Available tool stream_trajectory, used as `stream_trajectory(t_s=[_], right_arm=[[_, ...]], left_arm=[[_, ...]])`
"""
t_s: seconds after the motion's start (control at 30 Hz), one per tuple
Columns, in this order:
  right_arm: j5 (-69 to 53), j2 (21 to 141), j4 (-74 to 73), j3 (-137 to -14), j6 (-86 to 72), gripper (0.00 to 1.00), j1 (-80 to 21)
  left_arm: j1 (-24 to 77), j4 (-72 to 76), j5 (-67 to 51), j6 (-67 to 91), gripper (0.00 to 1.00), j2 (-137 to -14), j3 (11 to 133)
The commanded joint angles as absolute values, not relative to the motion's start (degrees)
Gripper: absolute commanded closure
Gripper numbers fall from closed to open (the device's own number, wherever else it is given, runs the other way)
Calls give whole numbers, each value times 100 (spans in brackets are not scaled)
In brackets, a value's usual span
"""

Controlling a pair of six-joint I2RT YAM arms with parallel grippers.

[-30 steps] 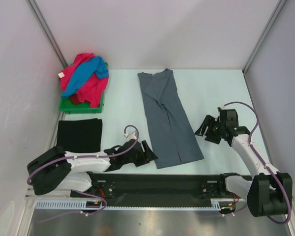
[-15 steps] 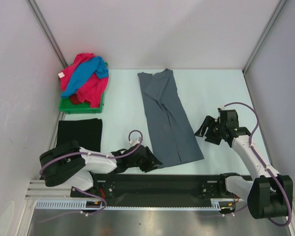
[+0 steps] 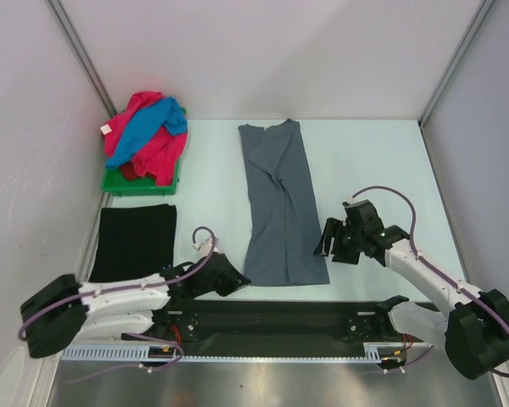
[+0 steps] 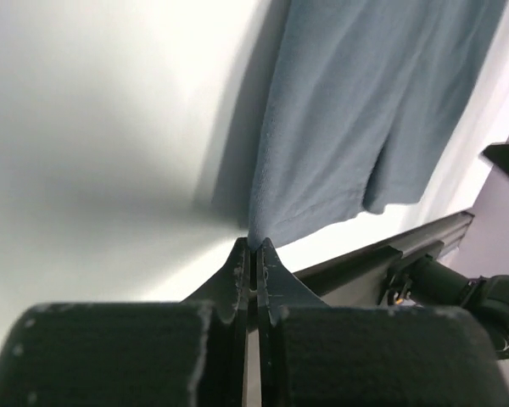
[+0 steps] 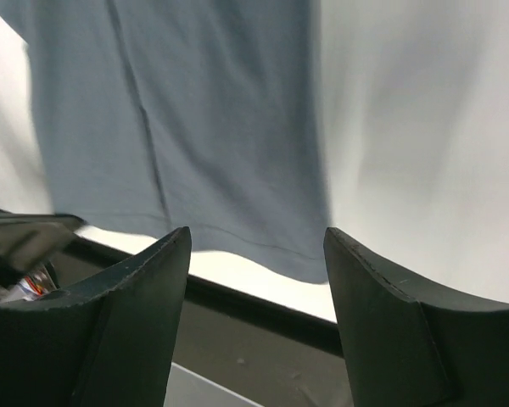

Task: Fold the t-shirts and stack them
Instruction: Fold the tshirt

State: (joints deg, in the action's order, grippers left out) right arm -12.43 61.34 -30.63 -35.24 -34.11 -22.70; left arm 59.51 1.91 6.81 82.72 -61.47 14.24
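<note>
L gripper [image 3: 236, 277] jaws together, clamped on near-left hem corner of grey shirt [image 3: 276, 203]. Rest of shirt runs lengthwise away ahead of its tips, flat on table [image 3: 365, 153]. R gripper [image 3: 329, 240] jaws apart, holding nothing, just off shirt's right edge; hem's right corner shows ahead between its fingers [image 5: 127, 322]. Black shirt [image 3: 137, 242] folded flat, just beyond L arm. Pink & blue shirts [image 3: 144, 136] heaped on tray [image 3: 110, 182], beyond black one.
</note>
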Motion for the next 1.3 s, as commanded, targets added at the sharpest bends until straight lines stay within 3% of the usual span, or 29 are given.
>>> stream_trajectory(t_s=[0.0, 0.2, 0.57, 0.87, 0.97, 1.07, 1.1, 1.27], right_arm=[[-1177, 6082, -2953, -3340, -3726, 30, -2539], [-1572, 5503, -3024, -2787, -3911, 34, -2803], [-1670, 5581, -2611, -2153, -4192, 46, -3058], [-1433, 5985, -2225, -2040, -4447, 57, -3559], [-1389, 5950, -2197, -1978, -4579, 65, -3603], [-1257, 5705, -2390, -1960, -4693, 94, -3621], [-1222, 5582, -2469, -1977, -4737, 100, -3630], [-915, 4547, -3145, -2127, -5001, 100, -3648]], left_arm=[[5915, -1212, 1300, 7752, 100, -5128, 1275], [5932, -933, 872, 7733, 100, -4360, 721], [6214, -79, 633, 7717, 100, -5616, 949], [6223, -589, 800, 7936, 100, -4703, 598], [6223, -685, 791, 8015, 100, -4448, 484], [6223, -659, 730, 7946, 100, -4456, 501], [6223, -650, 703, 7841, 100, -4500, 588], [6231, -457, 633, 7647, 99, -4912, 870]])
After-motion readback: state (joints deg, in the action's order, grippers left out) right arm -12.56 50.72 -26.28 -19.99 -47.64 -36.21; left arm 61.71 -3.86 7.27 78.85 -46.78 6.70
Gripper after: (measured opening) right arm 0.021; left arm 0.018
